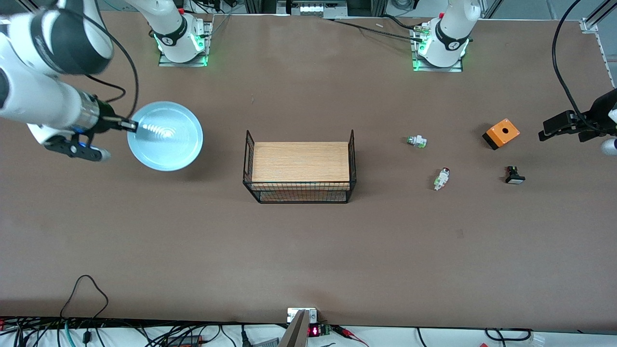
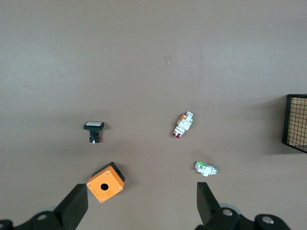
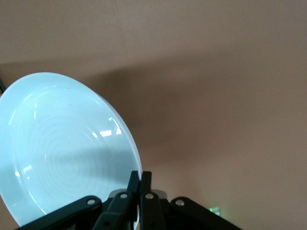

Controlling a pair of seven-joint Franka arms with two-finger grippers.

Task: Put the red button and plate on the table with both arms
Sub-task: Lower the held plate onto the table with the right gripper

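Plate first: the round, plain light-blue shallow plate (image 1: 165,136) is pinched at its rim by the right tool (image 1: 129,126), whose fingers (image 3: 145,184) are closed tight on the edge. The right wrist view shows the plate (image 3: 67,148) tilted, casting a wide shadow on the matte brown worktop (image 1: 308,250) below, so it hangs in the air over the right arm's end of the worktop, beside the black wire basket with a wooden floor (image 1: 300,167).

The left tool (image 1: 561,126) hovers over the left arm's end of the worktop with its fingers (image 2: 74,209) spread wide and nothing between them. Below it lie four small parts. The orange box with a round hole (image 2: 105,182) is closest to this tool. The small black switch with a white face (image 2: 93,130) lies near the box. The red button (image 2: 183,125), a whitish-beige blocky switch with a dark red cap, lies on its side on the worktop, well clear of the tool and toward the basket. A similar small switch with a green-silver head (image 2: 206,168) lies apart from it.
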